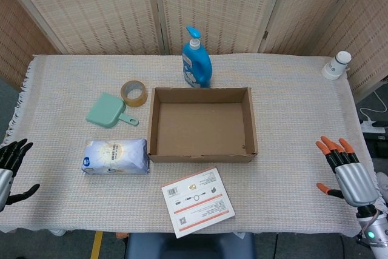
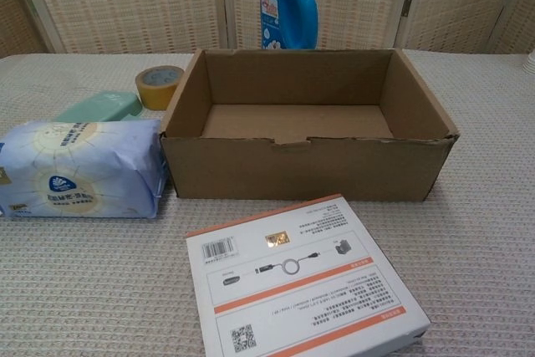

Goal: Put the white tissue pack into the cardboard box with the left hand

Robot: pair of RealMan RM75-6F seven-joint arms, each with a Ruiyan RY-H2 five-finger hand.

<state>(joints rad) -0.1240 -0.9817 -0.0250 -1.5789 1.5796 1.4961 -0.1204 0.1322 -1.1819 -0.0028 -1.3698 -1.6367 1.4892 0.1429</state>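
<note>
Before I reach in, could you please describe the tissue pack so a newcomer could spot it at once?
Find the open cardboard box in the middle of the table. The tissue pack lies just off its front left corner, below the green dustpan and the tape roll. It is the only soft, pale, pillow-shaped packet with a blue logo.

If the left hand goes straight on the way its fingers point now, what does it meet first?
Probably nothing: the left hand points up the table's left edge, and the tissue pack lies off to its right. Depth is unclear.
</note>
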